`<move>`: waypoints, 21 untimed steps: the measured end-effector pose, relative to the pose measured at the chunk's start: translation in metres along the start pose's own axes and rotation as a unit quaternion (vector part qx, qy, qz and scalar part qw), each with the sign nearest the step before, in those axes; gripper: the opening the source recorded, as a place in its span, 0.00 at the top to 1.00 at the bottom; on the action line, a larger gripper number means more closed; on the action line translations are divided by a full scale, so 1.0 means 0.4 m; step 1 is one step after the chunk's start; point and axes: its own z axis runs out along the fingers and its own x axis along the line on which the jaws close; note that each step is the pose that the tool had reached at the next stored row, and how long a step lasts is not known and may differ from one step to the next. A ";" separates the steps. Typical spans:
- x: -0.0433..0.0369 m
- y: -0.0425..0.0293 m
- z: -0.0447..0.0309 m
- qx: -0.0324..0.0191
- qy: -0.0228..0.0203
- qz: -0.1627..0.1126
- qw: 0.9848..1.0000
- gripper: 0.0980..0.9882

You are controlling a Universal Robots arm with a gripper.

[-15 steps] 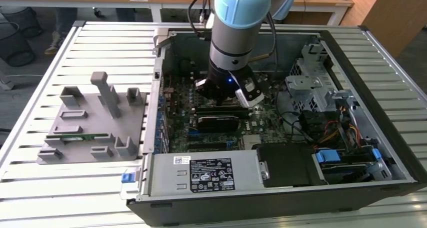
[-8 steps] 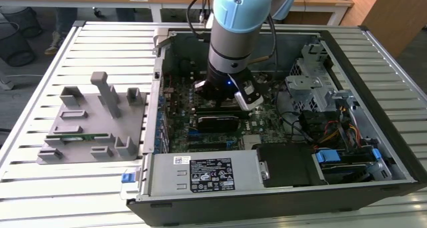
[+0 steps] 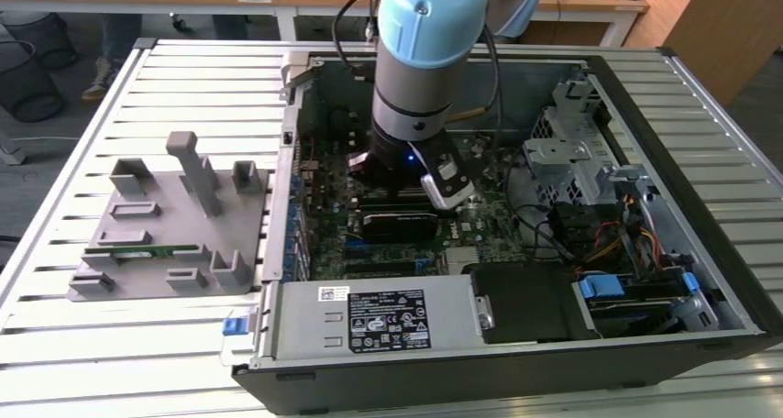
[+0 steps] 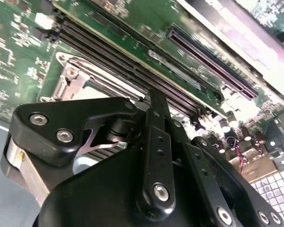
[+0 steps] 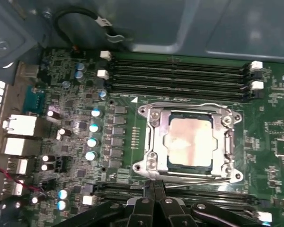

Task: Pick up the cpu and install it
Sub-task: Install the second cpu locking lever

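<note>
The cpu [image 5: 189, 142], a flat square chip with a shiny copper-pink top, lies inside the metal socket frame [image 5: 151, 142] on the green motherboard [image 5: 66, 94]. In the first wrist view my gripper [image 5: 154, 187] hovers just beside the socket's edge, its two black fingers pressed together with nothing between them. The second wrist view shows the black finger linkage [image 4: 156, 142] from behind, with the socket frame [image 4: 73, 75] beyond it. In the exterior view the arm [image 3: 416, 88] reaches straight down into the open computer case [image 3: 685, 280].
Long memory slots [image 5: 180, 71] run beside the socket. Capacitors [image 5: 92, 142] and rear ports [image 5: 19, 127] stand to one side. Toward the exterior view's left, a grey fixture [image 3: 171, 225] holding a green memory stick [image 3: 141, 250] sits on the slatted table [image 3: 73, 363]. Drive cage [image 3: 575, 152] and cables [image 3: 612, 244] fill the case's other side.
</note>
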 end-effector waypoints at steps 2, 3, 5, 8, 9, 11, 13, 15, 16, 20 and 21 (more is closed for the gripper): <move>0.009 0.000 0.003 -0.003 0.000 0.000 1.000 0.99; 0.012 0.000 0.005 -0.004 0.000 0.000 1.000 0.99; 0.017 -0.001 0.010 -0.007 0.000 0.000 1.000 0.99; 0.020 -0.002 0.015 -0.010 -0.001 0.000 1.000 0.99; 0.020 -0.002 0.016 -0.011 -0.001 0.000 1.000 0.99; 0.021 -0.003 0.019 -0.013 -0.001 0.000 1.000 0.99; 0.021 -0.003 0.021 -0.015 -0.001 -0.001 1.000 0.99; 0.021 -0.004 0.022 -0.018 -0.001 -0.001 1.000 0.99; 0.021 -0.004 0.023 -0.020 -0.001 -0.001 1.000 0.99; 0.020 -0.004 0.027 -0.026 -0.002 -0.001 1.000 0.99; 0.020 -0.004 0.029 -0.027 -0.002 -0.001 1.000 0.99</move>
